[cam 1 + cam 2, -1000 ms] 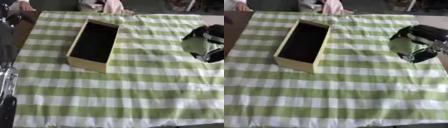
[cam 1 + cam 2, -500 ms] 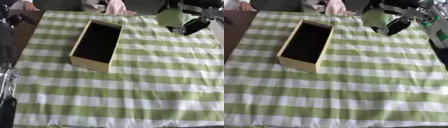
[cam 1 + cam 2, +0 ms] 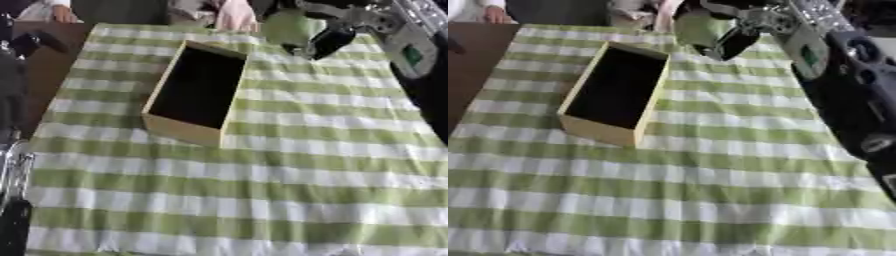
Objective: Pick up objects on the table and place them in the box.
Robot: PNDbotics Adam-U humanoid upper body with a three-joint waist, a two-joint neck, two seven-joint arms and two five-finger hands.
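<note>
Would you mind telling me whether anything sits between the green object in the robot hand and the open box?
Nothing visible does. The right robot hand holds the pale green object just beyond the far right corner of the box, whose dark inside looks empty, with only checked cloth between them.

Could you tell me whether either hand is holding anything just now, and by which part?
The right hand holds a pale green object, fingers curled round its right side, near the box's far end. The left hand, partly in view, holds nothing.
</note>
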